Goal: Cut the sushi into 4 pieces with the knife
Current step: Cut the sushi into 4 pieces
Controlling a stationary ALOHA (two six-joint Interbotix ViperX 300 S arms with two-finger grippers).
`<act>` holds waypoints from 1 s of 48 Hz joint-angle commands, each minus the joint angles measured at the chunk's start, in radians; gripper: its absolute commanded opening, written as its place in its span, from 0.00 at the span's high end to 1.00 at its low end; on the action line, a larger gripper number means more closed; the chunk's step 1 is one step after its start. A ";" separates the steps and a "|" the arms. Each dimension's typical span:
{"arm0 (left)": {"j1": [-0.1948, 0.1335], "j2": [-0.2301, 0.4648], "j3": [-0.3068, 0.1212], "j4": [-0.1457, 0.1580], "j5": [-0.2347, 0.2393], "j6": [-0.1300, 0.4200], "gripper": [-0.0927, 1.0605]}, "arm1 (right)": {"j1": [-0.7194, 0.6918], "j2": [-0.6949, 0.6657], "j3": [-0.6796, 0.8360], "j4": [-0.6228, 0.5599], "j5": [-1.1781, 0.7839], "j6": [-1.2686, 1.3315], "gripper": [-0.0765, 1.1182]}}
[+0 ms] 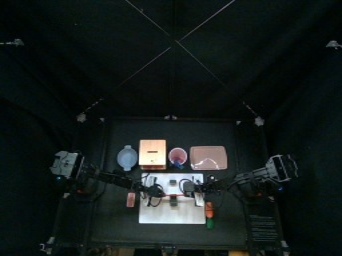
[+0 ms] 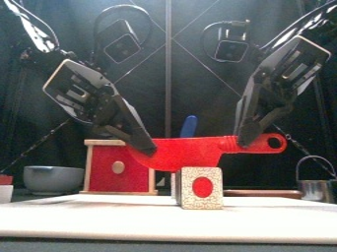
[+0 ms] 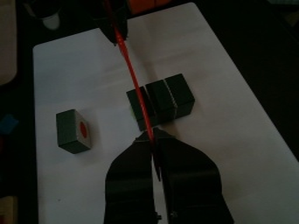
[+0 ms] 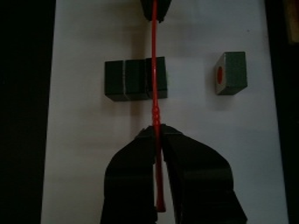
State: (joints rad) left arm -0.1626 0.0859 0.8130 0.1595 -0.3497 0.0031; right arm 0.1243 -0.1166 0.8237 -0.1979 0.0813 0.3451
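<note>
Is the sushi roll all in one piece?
No: one cut piece lies apart from the remaining roll on the white board.

- The left arm (image 2: 77, 87) slants down from the left toward the middle.
- The left gripper (image 2: 140, 141) is low, its jaws pinched tight on one end of the red toy knife (image 2: 198, 150).
- The right arm (image 2: 283, 61) slants down from the right, mirroring it.
- The right gripper (image 2: 242, 141) is clamped near the knife's handle end.
- The two grippers face each other at about the same height, apart.
</note>
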 commanded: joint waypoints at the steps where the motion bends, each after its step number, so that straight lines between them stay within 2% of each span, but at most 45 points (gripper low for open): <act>1: -0.032 -0.003 -0.034 0.005 -0.015 0.008 0.69 | -0.006 0.006 -0.018 0.006 -0.023 -0.003 0.83; 22: -0.049 0.023 -0.040 0.005 -0.015 0.008 0.69 | -0.005 0.043 -0.020 0.012 -0.031 -0.003 0.83; 39: -0.049 0.195 -0.086 0.005 -0.015 0.003 0.69 | -0.003 0.130 -0.021 0.034 -0.032 -0.003 0.83; 45: -0.049 0.219 -0.087 0.000 -0.015 0.003 0.69 | -0.003 0.166 -0.028 0.038 -0.034 -0.003 0.83; 48: -0.049 0.216 -0.086 -0.012 -0.014 0.005 0.69 | -0.003 0.167 -0.034 0.037 -0.034 -0.005 0.83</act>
State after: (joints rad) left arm -0.1856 0.2654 0.7593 0.1519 -0.3682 0.0015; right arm 0.1365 0.0123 0.8207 -0.1595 0.0598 0.3451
